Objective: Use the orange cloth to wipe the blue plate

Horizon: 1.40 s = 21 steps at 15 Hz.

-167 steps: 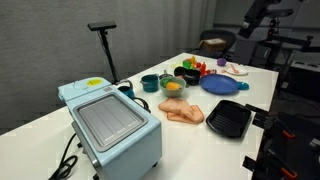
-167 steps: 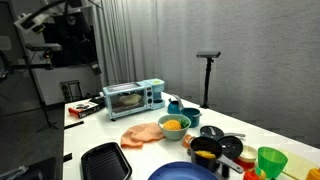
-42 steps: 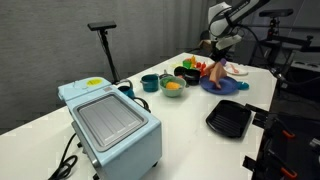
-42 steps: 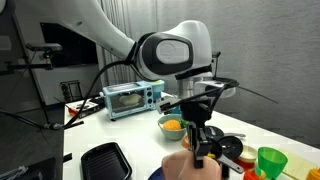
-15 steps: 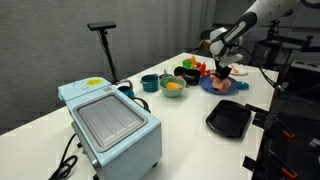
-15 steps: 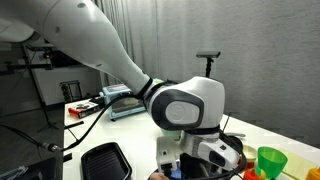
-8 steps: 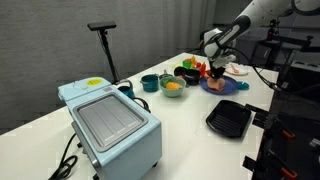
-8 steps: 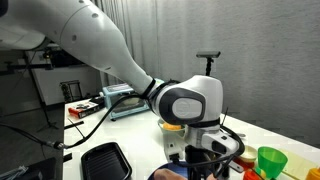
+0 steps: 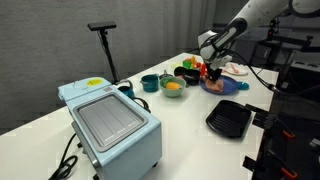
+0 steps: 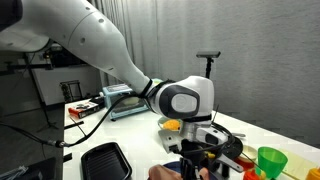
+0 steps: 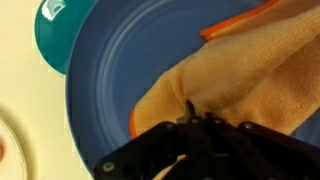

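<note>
The blue plate (image 11: 120, 70) fills most of the wrist view, with the orange cloth (image 11: 240, 70) lying on its right half. My gripper (image 11: 197, 118) is shut on the cloth, pinching a fold at its lower edge and pressing down onto the plate. In one exterior view the gripper (image 9: 211, 73) (image 10: 197, 163) is low over the blue plate (image 9: 228, 88) (image 10: 163, 173). A bit of the orange cloth (image 9: 217, 84) shows beside the fingers.
A teal lid lies partly under the plate's edge. Bowls (image 9: 173, 88), a teal mug (image 9: 149, 83), a black tray (image 9: 227, 119) and a light blue toaster oven (image 9: 108, 122) share the white table. A green cup (image 10: 270, 160) stands near the plate.
The gripper has carried the cloth from the table onto the blue plate. It was open earlier and has since shut on the cloth.
</note>
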Available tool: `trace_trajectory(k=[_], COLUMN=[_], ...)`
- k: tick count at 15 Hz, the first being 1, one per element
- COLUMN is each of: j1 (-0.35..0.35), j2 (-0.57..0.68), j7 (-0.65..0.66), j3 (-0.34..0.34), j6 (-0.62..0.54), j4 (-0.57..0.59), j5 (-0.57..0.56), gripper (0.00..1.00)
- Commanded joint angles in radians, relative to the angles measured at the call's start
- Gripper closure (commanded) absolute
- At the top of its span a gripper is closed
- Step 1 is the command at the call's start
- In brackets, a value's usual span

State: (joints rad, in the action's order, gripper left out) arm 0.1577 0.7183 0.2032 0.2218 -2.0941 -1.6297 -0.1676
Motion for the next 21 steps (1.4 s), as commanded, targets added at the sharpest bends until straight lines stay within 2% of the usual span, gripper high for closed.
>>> trace_trajectory(k=[1,5,7,9,14,21], j1=[-0.027,-0.048,-0.028,0.001,0.026,0.05], j2=[-0.001,0.015,0.024,0.015,-0.006,0.013], j7=[-0.083,-0.047,-0.007,0.007,0.028,0.095], j3=[0.001,0.057,0.065,0.055,0.007,-0.02], j6=[0.013,-0.053,-0.084,-0.082,-0.054,-0.026], j4=[-0.075,-0.13,-0.119,-0.1,-0.075,0.001], j5=[-0.081,-0.257,-0.263,-0.203,-0.035,0.195], gripper=[0.99,0.99,0.99,0.99,0.99,0.99])
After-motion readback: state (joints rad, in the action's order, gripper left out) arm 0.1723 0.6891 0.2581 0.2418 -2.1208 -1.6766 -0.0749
